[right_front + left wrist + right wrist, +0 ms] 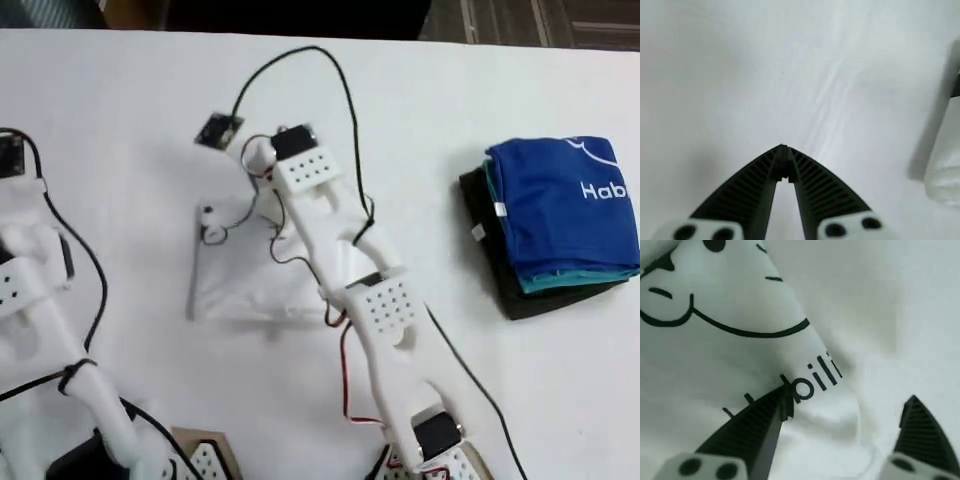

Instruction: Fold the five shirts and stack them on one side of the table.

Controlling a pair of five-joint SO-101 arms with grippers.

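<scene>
A white shirt (250, 285) lies folded in the middle of the white table (120, 110). My right arm (385, 305) stretches over it from the near edge. In the right wrist view my right gripper (849, 397) stands open just above the white shirt (730, 305), over its black printed drawing and lettering, with nothing between the fingers. My left gripper (785, 150) is shut and empty over bare table, with the white shirt's edge (945, 170) off to one side. My left arm (25, 265) stands at the table's left edge.
A stack of folded shirts (560, 215), blue on top of teal and black, lies at the right side of the table. Black and red cables (345, 90) loop over the right arm and the table's far half.
</scene>
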